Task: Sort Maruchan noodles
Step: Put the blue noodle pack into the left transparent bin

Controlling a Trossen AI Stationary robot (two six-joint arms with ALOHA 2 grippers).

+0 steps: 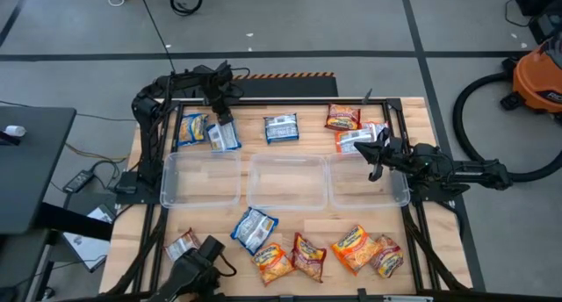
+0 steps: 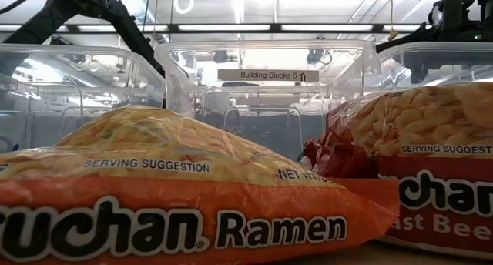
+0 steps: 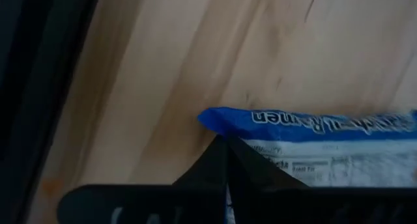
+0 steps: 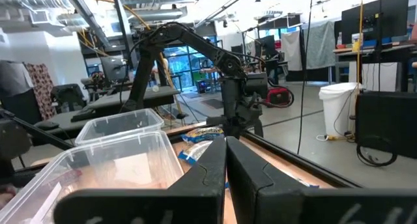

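Observation:
Maruchan noodle packets lie flat on the wooden table around three clear bins. Blue-and-white ones (image 1: 282, 127) (image 1: 191, 129) lie at the far side and one (image 1: 255, 227) near the front. A red one lies far right, others along the near edge. Orange ones (image 1: 272, 260) (image 1: 351, 248) lie along the near edge and fill the low view (image 2: 177, 196). My left gripper (image 1: 219, 118) points down, shut at a blue-and-white packet (image 1: 224, 137) far left. My right gripper (image 1: 378, 157) is shut and hovers over the right bin's far rim, touching nothing. My left gripper (image 3: 226, 146) comes from above, pointing down, at the blue-and-white packet near its blue-edged corner (image 3: 212, 118). A blue sliver shows between the shut fingers. The packet still lies flat on the table (image 4: 202, 134). The fingers hide how much of the edge they have.
Three clear bins stand in a row across the table's middle: left (image 1: 200, 179), middle (image 1: 285, 181), right (image 1: 367, 181). A red-and-silver packet (image 1: 182, 247) lies at the near left beside a dark thing that reaches in from the near edge. Black frame rails run along the table's left and right edges.

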